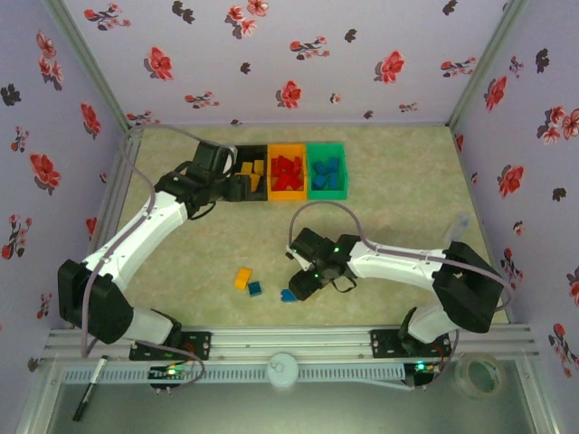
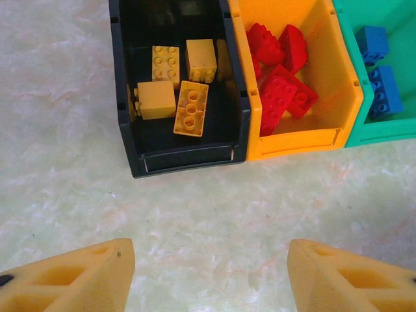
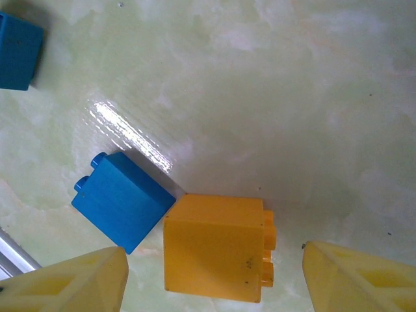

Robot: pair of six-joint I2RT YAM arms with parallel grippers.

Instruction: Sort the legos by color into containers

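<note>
Top external view puts the 3 joined bins at the far middle of the surface (image 1: 407, 199), and the left wrist view looks straight into them. The black bin (image 2: 182, 162) holds 4 yellow bricks (image 2: 158, 99) in plain sight, with the edge of what may be a 5th. The orange bin (image 2: 296, 143) holds a heap of red bricks (image 2: 279, 91), and the green bin (image 2: 383, 133) holds blue bricks (image 2: 383, 91). Every colour seen inside is in a bin of its own, so most of the sorting looks done. The left gripper (image 2: 211, 260) hovers just short of the black bin, its jaws wide apart and empty. From above, the leftovers lie near the front: a loose yellow brick (image 1: 242, 278) just beside a loose blue brick (image 1: 255, 289), and a second blue brick (image 1: 288, 296) close to the right gripper (image 1: 298, 285). Right wrist view has that gripper's jaws spread apart and holding nothing. A yellow block (image 3: 218, 247) lies on the surface between them, a blue block (image 3: 122, 198) touches its corner, and another blue block (image 3: 16, 49) lies well apart. Whether that yellow block is the one seen from above I cannot tell, so 3 or perhaps 4 pieces are left: yellow for the black bin, blue for the green.
</note>
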